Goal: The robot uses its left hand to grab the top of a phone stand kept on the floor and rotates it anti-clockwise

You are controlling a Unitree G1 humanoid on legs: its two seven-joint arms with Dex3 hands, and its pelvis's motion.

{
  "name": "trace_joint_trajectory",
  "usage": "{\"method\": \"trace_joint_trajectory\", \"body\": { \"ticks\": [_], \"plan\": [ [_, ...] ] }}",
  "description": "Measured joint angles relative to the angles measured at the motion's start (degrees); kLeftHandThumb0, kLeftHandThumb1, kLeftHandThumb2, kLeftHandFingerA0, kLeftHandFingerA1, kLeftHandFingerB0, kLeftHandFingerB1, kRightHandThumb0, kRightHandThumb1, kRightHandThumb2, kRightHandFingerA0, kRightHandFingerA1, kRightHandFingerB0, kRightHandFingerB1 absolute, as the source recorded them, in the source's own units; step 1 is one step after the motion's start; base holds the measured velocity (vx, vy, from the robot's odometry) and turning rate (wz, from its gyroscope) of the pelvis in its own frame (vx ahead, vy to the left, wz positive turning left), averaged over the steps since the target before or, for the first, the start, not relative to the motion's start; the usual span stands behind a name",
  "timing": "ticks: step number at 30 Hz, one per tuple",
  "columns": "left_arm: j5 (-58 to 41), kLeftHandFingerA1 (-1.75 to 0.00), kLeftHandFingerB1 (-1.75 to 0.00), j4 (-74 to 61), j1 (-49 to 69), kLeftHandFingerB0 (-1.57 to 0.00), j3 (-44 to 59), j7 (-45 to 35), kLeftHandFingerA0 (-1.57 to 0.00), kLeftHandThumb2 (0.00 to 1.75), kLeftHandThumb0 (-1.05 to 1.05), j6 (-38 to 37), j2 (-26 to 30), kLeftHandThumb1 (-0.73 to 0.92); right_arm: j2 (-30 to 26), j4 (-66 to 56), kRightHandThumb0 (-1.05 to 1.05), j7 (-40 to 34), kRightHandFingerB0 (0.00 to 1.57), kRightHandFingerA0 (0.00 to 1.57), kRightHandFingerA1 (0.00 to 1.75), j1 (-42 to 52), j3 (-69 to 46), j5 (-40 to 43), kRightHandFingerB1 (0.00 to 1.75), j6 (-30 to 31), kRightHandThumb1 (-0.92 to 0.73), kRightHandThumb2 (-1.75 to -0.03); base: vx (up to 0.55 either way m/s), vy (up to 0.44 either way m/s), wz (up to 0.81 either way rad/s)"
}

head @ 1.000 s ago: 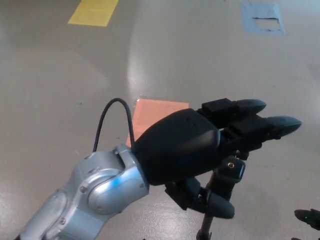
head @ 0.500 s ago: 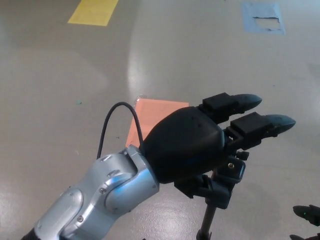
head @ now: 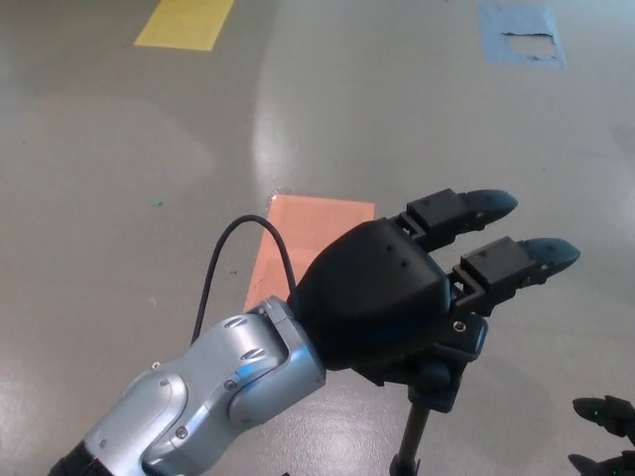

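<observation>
The left hand (head: 397, 302) sits right over the top of the phone stand (head: 451, 347), its black palm covering most of the head so that only a corner of the clamp and the thin pole below it show. The 2 fingers (head: 516, 260) stretch out forward and apart, past the stand, not curled round it. The thumb is hidden under the palm, so I cannot tell whether the hand has actually closed on the stand or only rests on it. The palm-down placement makes sense for the job: turning the head anti-clockwise calls for a hold from above, though the wrist is well off to the left of the pole.

The stand rises from the grey floor (head: 119, 198), near the bottom of the view, just in front of an orange patch (head: 298, 233) taped or painted there. A black cable loops from the silver forearm (head: 208, 397) up to the hand, clear of the stand.

The right hand (head: 603, 436) only peeks in at the lower right corner, well apart from the stand; too little shows to judge it
</observation>
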Motion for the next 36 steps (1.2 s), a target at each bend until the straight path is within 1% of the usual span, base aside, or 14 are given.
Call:
{"method": "trace_joint_trajectory", "body": {
  "ticks": [3, 4, 8, 9, 10, 11, 12, 14, 16, 23, 29, 32, 34, 36],
  "plan": [
    [0.4, -0.24, -0.31, 0.9, -0.2, -0.07, 0.0, 0.9, -0.11, 0.56, -0.43, -0.7, 0.0, 0.43, 0.0, 0.0, -0.5, 0.3, 0.01, 0.46, 0.41, -0.4, 0.0, 0.1, 0.26, 0.3, -0.75, -0.62, 0.0, 0.0, 0.0],
    [0.5, -0.24, -0.34, 1.3, -0.2, -0.09, 0.0, 1.3, -0.1, 0.57, -0.43, -0.8, 0.0, 0.45, 0.0, -0.1, -0.57, 0.4, 0.03, 0.4, 0.53, -0.5, 0.0, 0.1, 0.27, 0.4, -0.62, -0.87, 0.0, 0.0, 0.0],
    [1.0, -0.32, -0.39, 1.9, -0.2, -0.17, 0.0, 2.2, -0.17, 0.63, -0.44, -1.5, 0.0, 0.49, 0.0, -0.1, -0.5, 0.7, 0.04, 0.46, 0.43, -0.7, 0.0, 0.1, 0.19, 0.8, -0.74, -0.65, 0.0, 0.0, 0.0],
    [1.1, -0.35, -0.41, 2.1, -0.2, -0.24, 0.0, 2.4, -0.26, 0.65, -0.41, -1.7, 0.0, 0.52, 0.0, -0.1, -0.5, 0.8, 0.05, 0.5, 0.43, -0.7, 0.0, 0.1, 0.19, 0.8, -0.74, -0.65, 0.0, 0.0, 0.0],
    [1.2, -0.4, -0.39, 2.3, -0.2, -0.5, 0.0, 2.6, -0.67, 0.59, -0.18, -1.9, 0.0, 0.63, 0.0, -0.1, -0.55, 0.8, 0.03, 0.45, 0.55, -0.7, 0.0, 0.1, 0.24, 0.9, -0.62, -0.86, 0.0, 0.0, 0.0],
    [1.3, -0.4, -0.39, 2.7, -0.2, -0.5, 0.1, 2.9, -0.67, 0.59, -0.18, -2.2, 0.0, 0.63, 0.0, 0.0, -0.55, 0.9, 0.03, 0.45, 0.55, -0.7, 0.0, 0.1, 0.24, 0.9, -0.62, -0.86, 0.0, 0.0, 0.0],
    [1.2, -0.62, -0.41, 2.9, -0.2, -0.65, 0.1, 2.9, -0.95, 0.6, -0.24, -2.4, 0.0, 0.64, 0.0, 0.0, -0.49, 0.9, 0.03, 0.52, 0.42, -0.7, 0.0, 0.1, 0.25, 0.9, -0.74, -0.62, 0.0, 0.0, 0.0],
    [0.7, -0.62, -0.41, 3.8, -0.3, -0.65, 0.4, 3.2, -0.95, 0.6, -0.24, -3.3, -0.3, 0.64, 0.0, 0.0, -0.49, 1.0, 0.03, 0.52, 0.42, -0.8, -0.2, 0.2, 0.25, 0.9, -0.74, -0.62, 0.0, 0.0, 0.0],
    [0.2, -1.38, -0.46, 4.5, -0.3, -0.87, 0.6, 3.4, -0.75, 0.59, -0.3, -4.0, -0.7, 0.67, 0.0, 0.0, -0.5, 1.1, 0.03, 0.52, 0.41, -0.9, -0.4, 0.3, 0.25, 0.9, -0.76, -0.62, 0.0, 0.0, 0.0],
    [-3.4, -0.86, -0.54, 6.1, 0.0, -0.94, 1.7, 3.0, -0.88, 0.6, -0.25, -5.1, -2.3, 0.62, 0.0, 0.0, -0.5, 1.4, 0.05, 0.5, 0.43, -1.5, -0.6, 0.4, 0.18, 0.9, -0.76, -0.66, 0.0, 0.0, 0.0],
    [-4.7, -1.19, -0.71, 6.3, 0.0, -0.89, 2.3, 2.4, -0.81, 0.61, -0.22, -5.5, -2.4, 0.66, 0.0, 0.1, -0.58, 1.6, 0.0, 0.43, 0.55, -2.4, -0.6, 0.4, 0.19, 0.9, -0.65, -0.9, 0.0, 0.0, 0.0],
    [-5.2, -1.23, -0.72, 6.8, 0.0, -0.89, 2.4, 2.3, -0.81, 0.61, -0.22, -5.8, -2.6, 0.67, 0.2, 0.4, -0.47, 1.9, 0.0, 0.47, 0.46, -2.7, -0.6, 0.4, 0.11, 1.2, -0.74, -0.7, 0.0, 0.0, 0.0],
    [-5.4, -1.12, -0.7, 7.0, 0.0, -0.89, 2.4, 2.3, -0.84, 0.61, -0.22, -5.9, -2.7, 0.68, 0.3, 0.5, -0.57, 2.0, 0.0, 0.43, 0.55, -2.8, -0.6, 0.4, 0.19, 1.3, -0.65, -0.9, 0.0, 0.0, 0.0],
    [-5.9, -1.16, -0.66, 7.5, -0.1, -0.91, 2.7, 2.2, -0.84, 0.61, -0.21, -6.2, -3.0, 0.66, 0.3, 0.5, -0.5, 2.3, 0.0, 0.49, 0.42, -3.0, -0.7, 0.4, 0.18, 1.5, -0.77, -0.62, 0.0, 0.0, 0.0]
  ]
}}
